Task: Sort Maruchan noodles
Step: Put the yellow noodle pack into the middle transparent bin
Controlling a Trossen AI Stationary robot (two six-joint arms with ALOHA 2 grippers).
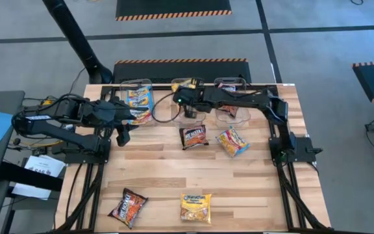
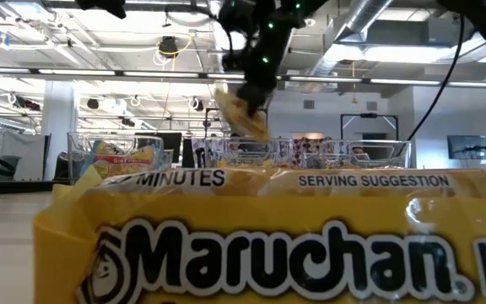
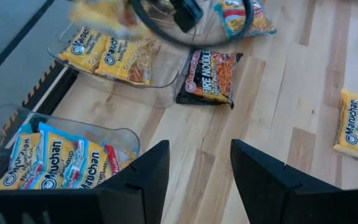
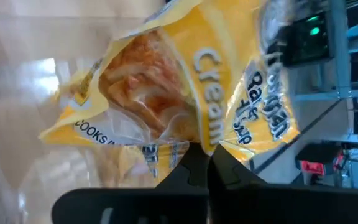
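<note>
Wooden table [image 1: 252, 175], four loose packets [image 1: 194, 137], right claw [image 4: 204, 163] gripping yellow packet [image 4: 166, 93]

Four noodle packets lie loose on the worktop [image 1: 252, 188]: black-red packet [image 1: 194, 137] and blue-pink packet [image 1: 232, 142] mid-table, two nearer.

High camera looked straight down on the whole bench [image 1: 193, 175]; low camera sat at bench height, pressed close against a yellow packet [image 2: 294, 245], facing level toward the clear bins [image 2: 310, 154] and the room behind. Left wrist camera looked past its own fingers [image 3: 148, 177] at the bins and bench, shared with the high view. Right wrist camera was very near a held yellow packet [image 4: 166, 93].
</note>
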